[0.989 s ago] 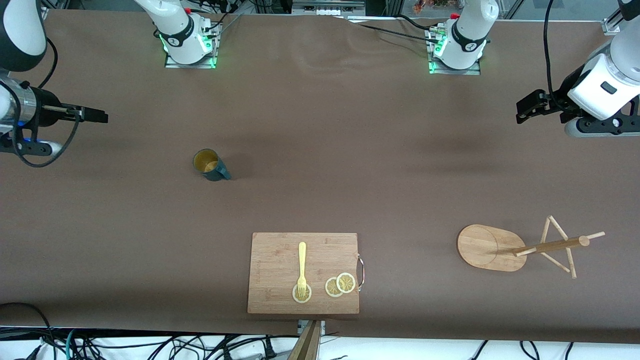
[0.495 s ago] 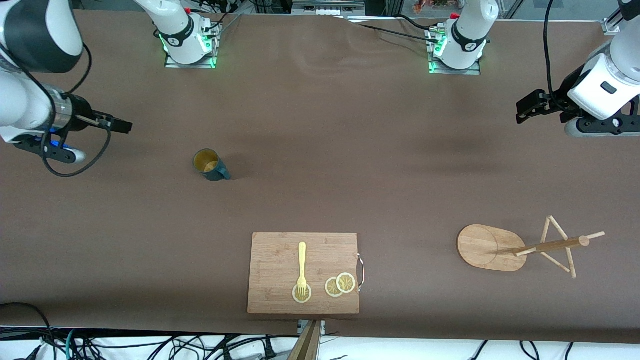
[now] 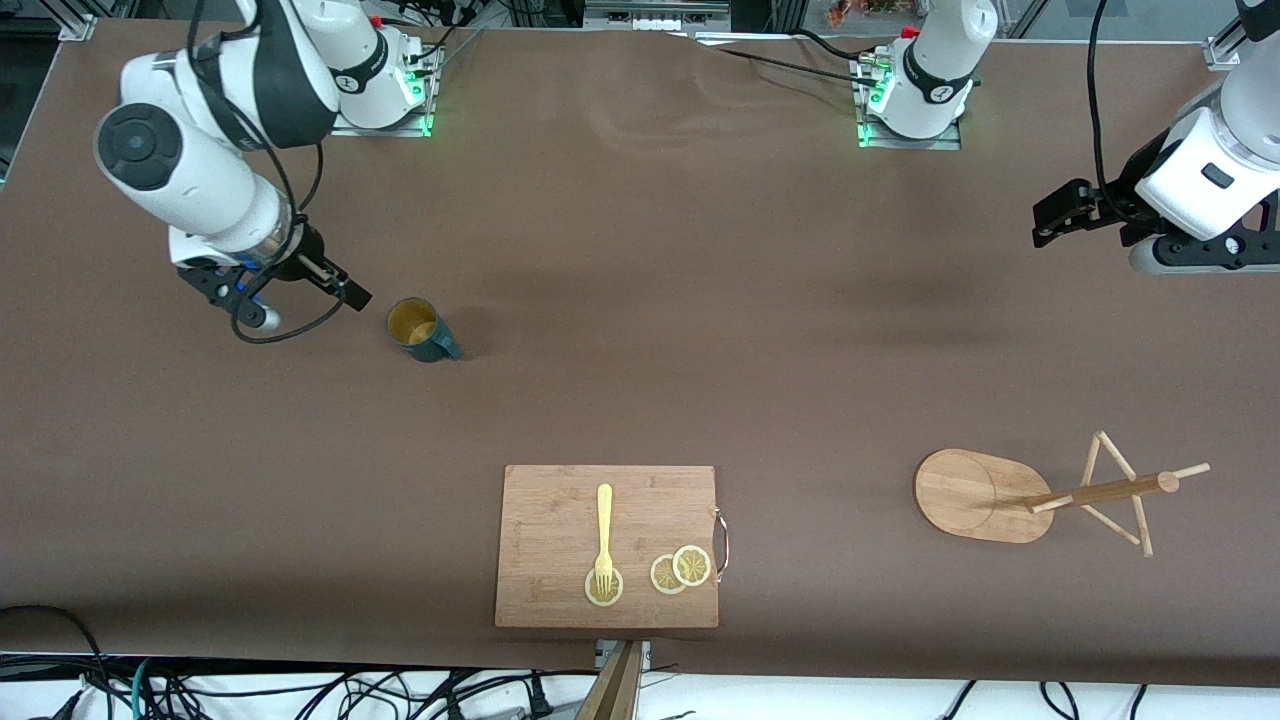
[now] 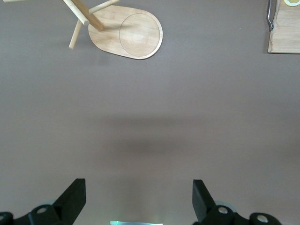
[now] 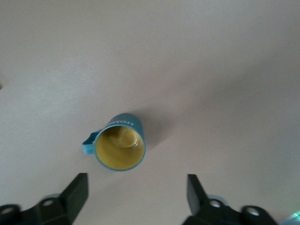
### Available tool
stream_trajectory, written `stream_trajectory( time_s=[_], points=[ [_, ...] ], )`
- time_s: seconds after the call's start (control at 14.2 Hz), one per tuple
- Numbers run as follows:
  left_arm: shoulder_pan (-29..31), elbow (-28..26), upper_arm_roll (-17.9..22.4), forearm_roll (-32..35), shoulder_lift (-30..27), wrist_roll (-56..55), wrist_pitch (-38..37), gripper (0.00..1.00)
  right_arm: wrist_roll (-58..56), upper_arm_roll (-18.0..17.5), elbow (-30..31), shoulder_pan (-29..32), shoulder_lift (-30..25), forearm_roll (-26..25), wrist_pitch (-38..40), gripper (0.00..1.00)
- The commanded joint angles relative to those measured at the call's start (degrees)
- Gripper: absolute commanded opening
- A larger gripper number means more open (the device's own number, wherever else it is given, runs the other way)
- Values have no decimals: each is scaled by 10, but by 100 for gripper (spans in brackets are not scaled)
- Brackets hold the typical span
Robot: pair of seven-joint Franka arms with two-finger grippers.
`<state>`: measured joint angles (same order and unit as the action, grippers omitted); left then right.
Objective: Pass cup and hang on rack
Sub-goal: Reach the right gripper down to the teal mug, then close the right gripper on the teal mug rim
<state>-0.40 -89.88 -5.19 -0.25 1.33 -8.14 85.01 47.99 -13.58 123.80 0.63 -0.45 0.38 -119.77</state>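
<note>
The dark teal cup (image 3: 420,329) stands upright on the brown table, yellowish-tan inside, its handle pointing toward the left arm's end of the table. The right wrist view shows it from above (image 5: 120,147). My right gripper (image 3: 352,292) is open and empty, just beside the cup toward the right arm's end of the table. In the right wrist view the right gripper (image 5: 137,194) has its jaws wide apart with the cup apart from them. The wooden rack (image 3: 1040,494) stands near the left arm's end; its oval base shows in the left wrist view (image 4: 126,32). My left gripper (image 3: 1050,222) waits open and empty in the air; the left wrist view (image 4: 138,199) shows it over bare table.
A wooden cutting board (image 3: 560,590) with a yellow fork (image 3: 603,540) and lemon slices (image 3: 680,569) lies near the table's front edge. Its corner shows in the left wrist view (image 4: 284,33). The arm bases stand along the table edge farthest from the camera.
My right arm has swung in from the table's end and its gripper has come close to the cup. The left arm, the cup and the rack have not moved.
</note>
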Motion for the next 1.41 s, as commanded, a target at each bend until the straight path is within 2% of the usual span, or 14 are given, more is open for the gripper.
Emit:
stream_trajectory(
  time_s=[0.0,0.28,0.42,0.49,0.71,0.78,0.85,0.92,0.99,1.27,1.34],
  points=[
    [1,8,-1,-1,3,1,-7,100,13,0,85,6,-33,2,-97,86],
    [1,9,-1,-1,4,1,-7,100,9,-7,156,4,-1,-6,-241,78],
    [1,9,-2,-1,4,1,-7,100,8,-7,159,-5,30,-6,-264,73],
    [1,9,-1,-1,4,1,-7,100,8,-7,159,-11,43,-7,-269,66],
    [1,10,-2,-1,4,1,-7,100,8,-7,159,-12,76,-12,-298,45],
    [1,10,-2,-1,5,1,-6,100,8,-7,158,-12,89,-12,-315,32],
    [1,10,-2,-1,5,1,-6,100,7,-7,156,-12,96,-12,-318,15],
    [1,10,-2,-1,5,1,-6,100,7,-7,154,-12,95,-12,-318,4],
    [1,10,-2,-1,5,1,-6,100,7,-7,153,-12,92,-12,-318,0],
    [1,10,-2,-1,5,1,-5,100,-48,-7,145,-12,86,-13,-312,0],
    [1,10,-2,-1,5,1,-5,100,-58,-7,134,-12,79,-13,-288,0]
  ],
)
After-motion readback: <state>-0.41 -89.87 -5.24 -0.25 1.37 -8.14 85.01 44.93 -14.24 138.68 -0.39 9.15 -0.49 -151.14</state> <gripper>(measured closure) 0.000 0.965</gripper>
